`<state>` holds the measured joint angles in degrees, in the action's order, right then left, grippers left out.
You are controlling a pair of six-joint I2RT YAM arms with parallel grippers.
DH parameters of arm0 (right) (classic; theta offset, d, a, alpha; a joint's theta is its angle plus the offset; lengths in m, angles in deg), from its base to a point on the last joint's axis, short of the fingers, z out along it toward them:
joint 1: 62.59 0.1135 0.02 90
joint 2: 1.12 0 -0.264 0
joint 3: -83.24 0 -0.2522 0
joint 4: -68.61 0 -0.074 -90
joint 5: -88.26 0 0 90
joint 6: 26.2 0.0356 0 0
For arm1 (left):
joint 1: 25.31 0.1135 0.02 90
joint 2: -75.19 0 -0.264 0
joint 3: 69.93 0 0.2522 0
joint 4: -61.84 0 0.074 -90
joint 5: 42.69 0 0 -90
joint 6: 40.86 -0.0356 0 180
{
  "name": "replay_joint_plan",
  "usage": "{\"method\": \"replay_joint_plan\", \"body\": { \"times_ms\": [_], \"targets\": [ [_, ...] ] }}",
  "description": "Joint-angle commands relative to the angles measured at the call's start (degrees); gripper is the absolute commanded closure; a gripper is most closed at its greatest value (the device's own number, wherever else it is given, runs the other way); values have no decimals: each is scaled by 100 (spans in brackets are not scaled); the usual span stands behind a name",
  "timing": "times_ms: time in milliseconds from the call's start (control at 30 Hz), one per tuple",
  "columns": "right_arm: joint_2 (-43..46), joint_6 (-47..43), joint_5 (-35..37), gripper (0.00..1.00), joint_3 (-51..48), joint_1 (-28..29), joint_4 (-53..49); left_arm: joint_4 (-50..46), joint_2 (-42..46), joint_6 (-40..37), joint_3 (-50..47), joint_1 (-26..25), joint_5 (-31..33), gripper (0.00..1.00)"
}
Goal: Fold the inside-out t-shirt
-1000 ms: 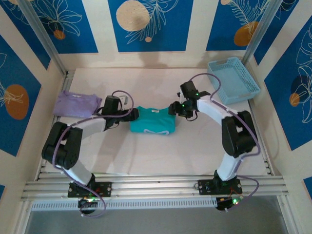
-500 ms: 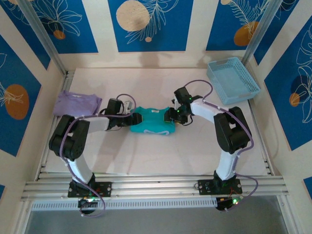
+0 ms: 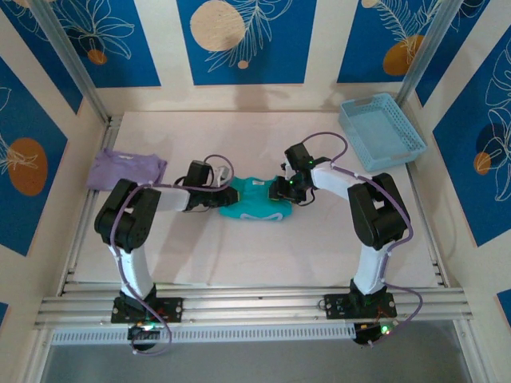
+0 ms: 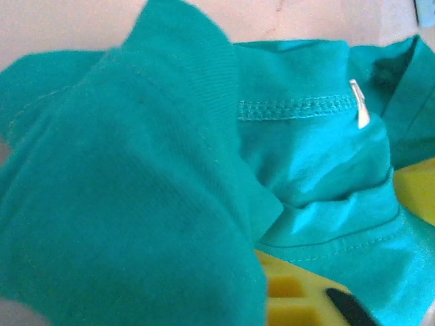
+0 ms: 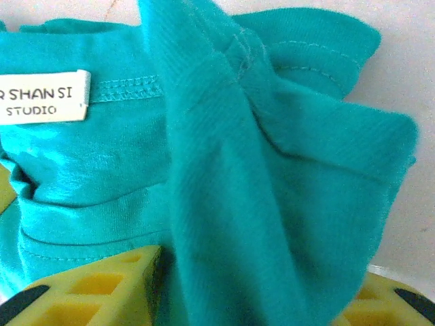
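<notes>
- Left hand (image 3: 219,191): pressed together on the 9 o'clock edge of the inside-out t-shirt (image 3: 259,204). Your left wrist view has teal cloth heaped over one yellow finger (image 4: 292,293).
- Right hand (image 3: 280,191): at the shirt's 3 o'clock edge. Your right wrist view has its two yellow fingers (image 5: 81,292) apart, with a raised ridge of teal cloth between them. You cannot tell whether they bite on it or just flank it.
- Inside-out t-shirt: near the middle of the surface (image 3: 239,255), bunched between the two hands and partly folded. Seams show outward.
- The top view gives you the layout: a lavender garment (image 3: 126,169) lies folded at 9 o'clock on the surface, well apart from the shirt. A light blue basket (image 3: 382,130) sits at 2 o'clock.
- The right wrist view gives you a white sewn label (image 5: 44,95) reading "SHANSI STUDIO" by a stitched hem. From the left wrist it is a thin white tag (image 4: 358,103) seen edge-on.
</notes>
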<state>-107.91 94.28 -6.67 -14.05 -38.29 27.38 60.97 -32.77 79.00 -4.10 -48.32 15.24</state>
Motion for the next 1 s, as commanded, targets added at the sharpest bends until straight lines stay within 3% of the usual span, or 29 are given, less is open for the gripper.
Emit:
{"method": "replay_joint_plan", "body": {
  "times_ms": [0, 233, 467, 667, 967],
  "targets": [
    [95, -5, -90, 53, -38, -57, 8, -76, 142, -189, 107, -22, 86, 100],
    [1558, -355, 431, 39, -746, -262, 211, -1269, 1267, -1419, 237, 216, 786, 100],
    [2899, -359, 441, 37, -1804, -210, 1205, -2553, 2337, -2825, 626, 335, 1758, 100],
    [3190, -445, 332, 37, -2146, -118, 1612, -3889, 2621, -4057, 1694, 475, 3176, 100],
    [3038, -396, -82, 37, -2343, -115, 2040, -4825, 2684, -5063, 2893, 1406, 3744, 100]
  ]
}}
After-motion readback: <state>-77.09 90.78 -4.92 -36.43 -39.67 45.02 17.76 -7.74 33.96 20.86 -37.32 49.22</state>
